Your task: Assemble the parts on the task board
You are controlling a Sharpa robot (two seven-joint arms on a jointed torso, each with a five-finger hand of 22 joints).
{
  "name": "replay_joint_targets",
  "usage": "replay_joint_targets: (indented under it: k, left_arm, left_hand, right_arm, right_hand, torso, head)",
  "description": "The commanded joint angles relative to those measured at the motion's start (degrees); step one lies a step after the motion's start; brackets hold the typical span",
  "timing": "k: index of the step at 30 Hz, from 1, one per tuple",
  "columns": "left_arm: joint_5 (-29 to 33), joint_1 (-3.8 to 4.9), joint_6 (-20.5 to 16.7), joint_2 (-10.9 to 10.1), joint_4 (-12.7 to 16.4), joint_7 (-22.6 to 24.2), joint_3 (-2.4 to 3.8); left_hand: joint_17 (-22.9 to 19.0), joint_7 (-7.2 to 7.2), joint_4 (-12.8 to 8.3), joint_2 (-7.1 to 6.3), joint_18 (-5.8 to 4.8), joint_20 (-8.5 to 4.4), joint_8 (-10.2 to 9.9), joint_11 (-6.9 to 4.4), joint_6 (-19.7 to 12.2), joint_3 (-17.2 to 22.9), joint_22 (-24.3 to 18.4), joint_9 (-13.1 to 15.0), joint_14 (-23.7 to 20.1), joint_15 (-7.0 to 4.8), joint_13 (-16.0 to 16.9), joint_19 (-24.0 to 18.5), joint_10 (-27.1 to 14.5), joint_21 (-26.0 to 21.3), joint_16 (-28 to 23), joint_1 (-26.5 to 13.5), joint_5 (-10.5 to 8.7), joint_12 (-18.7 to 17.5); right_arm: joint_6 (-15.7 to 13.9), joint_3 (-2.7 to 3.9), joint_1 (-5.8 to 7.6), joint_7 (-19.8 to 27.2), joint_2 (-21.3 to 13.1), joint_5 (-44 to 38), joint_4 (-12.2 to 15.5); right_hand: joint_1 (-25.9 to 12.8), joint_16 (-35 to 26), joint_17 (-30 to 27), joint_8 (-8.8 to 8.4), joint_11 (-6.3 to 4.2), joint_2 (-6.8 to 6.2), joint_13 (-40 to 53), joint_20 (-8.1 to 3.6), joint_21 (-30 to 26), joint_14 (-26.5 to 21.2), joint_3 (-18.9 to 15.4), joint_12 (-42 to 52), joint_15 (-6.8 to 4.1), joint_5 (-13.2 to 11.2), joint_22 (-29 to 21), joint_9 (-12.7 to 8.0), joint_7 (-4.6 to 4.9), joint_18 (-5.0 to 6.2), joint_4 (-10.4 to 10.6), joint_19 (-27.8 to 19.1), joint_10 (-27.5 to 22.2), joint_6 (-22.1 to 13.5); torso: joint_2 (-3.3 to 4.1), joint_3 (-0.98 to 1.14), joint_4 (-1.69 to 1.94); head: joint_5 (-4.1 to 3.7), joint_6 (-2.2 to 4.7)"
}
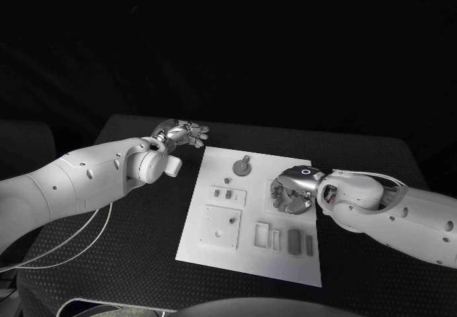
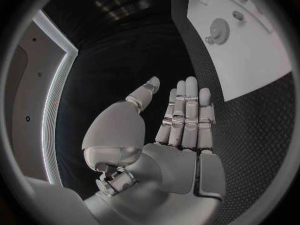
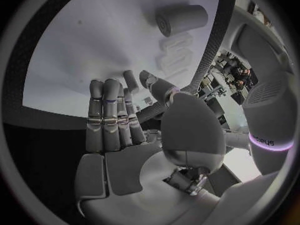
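The white task board (image 1: 249, 261) lies in the middle of the table. On it I see a grey gear (image 1: 243, 167) near the far edge, two small pegs (image 1: 221, 193), a square plate (image 1: 221, 226) and dark oblong parts (image 1: 295, 241) near the front. My right hand (image 1: 293, 191) hovers over the board's right side, fingers straight and apart from the thumb (image 3: 156, 87), holding nothing. A grey cylinder (image 3: 181, 19) lies on the board beyond its fingers. My left hand (image 1: 181, 134) floats off the board's far left corner, flat and empty, with the gear (image 2: 219, 31) off to its side.
The black table (image 1: 124, 264) surrounds the board on all sides. A white cable (image 1: 81, 241) hangs from my left arm over the table's left part. Rectangular frames stand on the board near its front edge.
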Motion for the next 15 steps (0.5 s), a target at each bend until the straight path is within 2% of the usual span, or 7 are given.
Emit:
replay_joint_targets:
  k: [1, 6, 8, 13, 15]
  left_arm:
    - [0.2, 0.04, 1.1, 0.1, 0.1, 0.4, 0.03]
    - [0.2, 0.04, 1.2, 0.1, 0.0, 0.3, 0.03]
    - [0.2, 0.04, 1.2, 0.1, 0.0, 0.3, 0.03]
    - [0.2, 0.04, 1.4, 0.1, 0.0, 0.3, 0.03]
    - [0.2, 0.04, 1.4, 0.1, 0.0, 0.3, 0.03]
  left_hand:
    - [0.1, 0.15, -0.1, -0.21, 0.56, 0.17, 0.2, 0.35, -0.1, 0.0, 0.1, -0.1, 0.0, 0.25, -0.1, 0.2, -0.2, -0.3, -0.4, 0.4, -0.06, -0.3]
    - [0.1, 0.15, 0.0, -0.18, 0.56, 0.17, 0.2, 0.35, -0.2, 0.0, 0.1, -0.1, 0.0, 0.25, -0.1, 0.2, -0.2, -0.3, -0.4, 0.3, -0.06, -0.3]
    - [0.1, 0.15, 0.0, -0.18, 0.56, 0.18, 0.2, 0.36, -0.2, -0.1, 0.1, -0.1, 0.0, 0.26, -0.1, 0.2, -0.2, -0.3, -0.4, 0.3, -0.06, -0.3]
    - [0.2, 0.16, 0.0, -0.17, 0.56, 0.19, 0.2, 0.36, -0.2, -0.1, 0.1, -0.1, 0.0, 0.26, -0.1, 0.2, -0.2, -0.4, -0.4, 0.2, -0.06, -0.3]
    - [0.2, 0.16, 0.0, -0.18, 0.56, 0.19, 0.2, 0.37, -0.2, -0.1, 0.1, -0.1, 0.0, 0.27, -0.1, 0.2, -0.2, -0.4, -0.5, 0.2, -0.07, -0.3]
  right_arm:
    - [-0.9, -0.02, -0.11, 0.2, 0.1, -1.5, 0.0]
    - [-1.1, -0.02, -0.34, 0.2, 0.4, -1.3, 0.0]
    - [-1.1, -0.02, -0.38, 0.1, 0.5, -1.4, -0.1]
    - [-1.0, -0.03, -0.43, 0.0, 0.6, -1.4, -0.2]
    - [-1.2, -0.04, -0.43, -0.2, 0.6, -1.4, -0.2]
  right_hand:
    - [0.7, 0.5, -0.1, 0.41, -0.16, 0.09, 0.1, -0.01, 0.3, 0.0, 1.3, 0.5, -0.57, -0.1, 0.3, 0.2, -0.05, 1.28, 0.5, 0.5, 0.8, 0.7]
    - [1.2, 1.0, 0.0, 1.3, -0.76, 0.97, 0.6, -0.32, 0.8, 0.6, 3.3, 1.3, -1.14, -0.1, 0.6, 0.7, -0.62, 1.28, 1.7, 1.3, 2.5, 2.2]
    - [0.6, 1.1, -0.1, 1.43, -0.87, 0.96, 0.7, -0.36, 0.9, 0.7, 3.8, 1.3, -1.26, -0.1, 0.7, 0.8, -0.75, 1.28, 2.4, 1.3, 2.7, 2.4]
    - [0.4, 1.2, -0.1, 1.41, -0.9, 0.47, 0.7, -0.44, 0.9, 0.6, 4.0, 1.3, -1.28, -0.1, 0.8, 0.8, -0.72, 1.28, 2.5, 1.4, 2.7, 2.4]
    - [0.2, 1.2, -0.1, 1.46, -0.93, 0.76, 0.7, -0.47, 1.0, 0.7, 4.3, 1.3, -1.3, -0.1, 0.8, 0.9, -0.73, 1.28, 2.8, 1.4, 2.8, 2.5]
  torso:
    - [0.01, 0.02, -0.04]
    - [0.03, 0.05, -0.05]
    - [0.01, 0.05, -0.05]
    - [0.01, 0.02, 0.03]
    - [0.0, 0.0, 0.0]
  head:
    - [0.0, -0.05]
    - [0.15, -0.14]
    - [0.16, -0.13]
    - [0.15, -0.29]
    - [0.18, -0.35]
